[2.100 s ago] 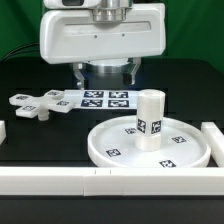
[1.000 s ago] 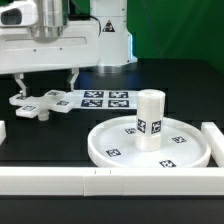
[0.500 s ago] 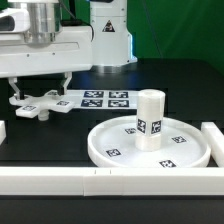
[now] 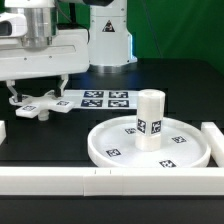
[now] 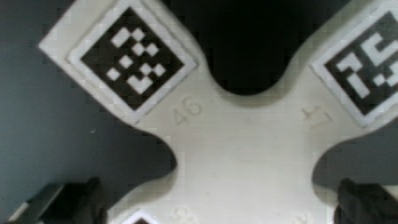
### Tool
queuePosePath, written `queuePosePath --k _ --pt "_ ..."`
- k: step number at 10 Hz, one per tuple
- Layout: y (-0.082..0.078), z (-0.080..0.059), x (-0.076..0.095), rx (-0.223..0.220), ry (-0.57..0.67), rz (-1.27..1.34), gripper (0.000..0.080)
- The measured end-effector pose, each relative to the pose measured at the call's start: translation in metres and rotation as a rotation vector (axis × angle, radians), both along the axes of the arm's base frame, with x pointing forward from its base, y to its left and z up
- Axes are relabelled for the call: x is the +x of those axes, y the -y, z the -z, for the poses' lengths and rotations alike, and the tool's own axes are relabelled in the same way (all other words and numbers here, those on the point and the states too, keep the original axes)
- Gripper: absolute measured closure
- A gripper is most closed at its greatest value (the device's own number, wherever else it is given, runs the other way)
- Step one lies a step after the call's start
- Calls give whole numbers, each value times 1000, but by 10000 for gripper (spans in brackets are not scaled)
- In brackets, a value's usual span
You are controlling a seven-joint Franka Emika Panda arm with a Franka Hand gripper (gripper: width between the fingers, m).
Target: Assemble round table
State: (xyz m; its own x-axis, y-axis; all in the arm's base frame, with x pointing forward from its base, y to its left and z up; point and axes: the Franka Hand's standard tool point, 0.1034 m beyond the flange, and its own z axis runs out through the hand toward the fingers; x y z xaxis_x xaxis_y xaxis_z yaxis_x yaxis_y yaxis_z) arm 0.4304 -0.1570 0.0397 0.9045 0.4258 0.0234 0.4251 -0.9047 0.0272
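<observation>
The large rimmed disc (image 4: 150, 145) lies at the front in the exterior view, with the short cylinder post (image 4: 149, 118) standing upright on its centre. The flat cross-shaped piece (image 4: 38, 104) lies at the exterior view's left. My gripper (image 4: 38, 88) hangs directly over it, open, fingertips just above or at its arms. In the wrist view the cross-shaped piece (image 5: 240, 125) fills the frame, with two tagged arms spreading out. The dark fingers (image 5: 63, 200) stand apart on either side of its waist, not touching it.
The marker board (image 4: 105, 99) lies behind the disc, right of the cross-shaped piece. Long white bars (image 4: 110, 181) edge the black surface at the front and at the exterior view's right (image 4: 212, 137). A small white block (image 4: 3, 133) sits at the left edge.
My gripper has swung from above the marker board to the exterior view's left and come down over the cross-shaped piece. The disc and post have not moved.
</observation>
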Motion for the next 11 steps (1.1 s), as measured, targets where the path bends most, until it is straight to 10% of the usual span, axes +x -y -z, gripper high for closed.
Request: queuePosePath --k 10,11 --pt "-2 16 -10 7 -34 0 150" --pt "-2 17 -10 8 -36 -1 275"
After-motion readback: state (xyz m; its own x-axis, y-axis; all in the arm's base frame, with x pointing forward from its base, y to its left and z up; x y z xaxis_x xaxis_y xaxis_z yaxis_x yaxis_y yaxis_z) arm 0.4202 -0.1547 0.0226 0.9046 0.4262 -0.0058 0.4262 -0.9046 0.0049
